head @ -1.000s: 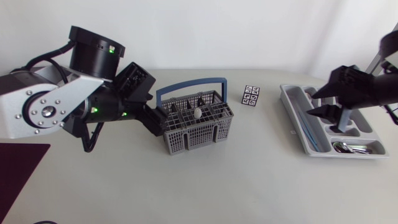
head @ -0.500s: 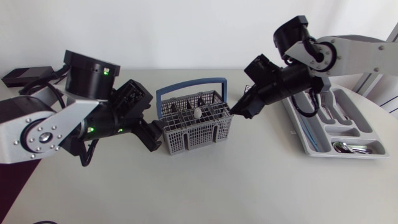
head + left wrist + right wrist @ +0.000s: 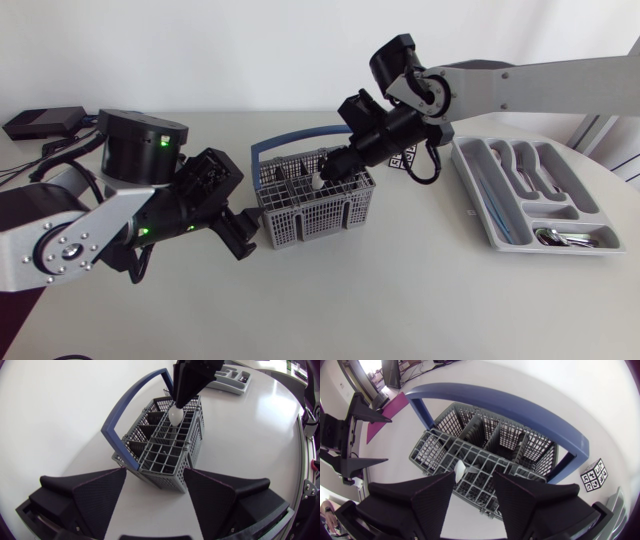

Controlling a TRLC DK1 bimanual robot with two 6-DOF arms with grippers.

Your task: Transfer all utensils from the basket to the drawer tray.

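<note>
The right arm has swung from the grey plastic divided drawer tray (image 3: pixel 482 205) to the grey mesh basket with a blue handle (image 3: pixel 318 218). Its gripper (image 3: pixel 335 166) now hangs over the white-tipped utensil (image 3: pixel 316 182) standing inside, fingers apart and holding nothing. The left gripper (image 3: pixel 236 228), fingers also open, sits beside the basket; I judge another pick is starting.
</note>
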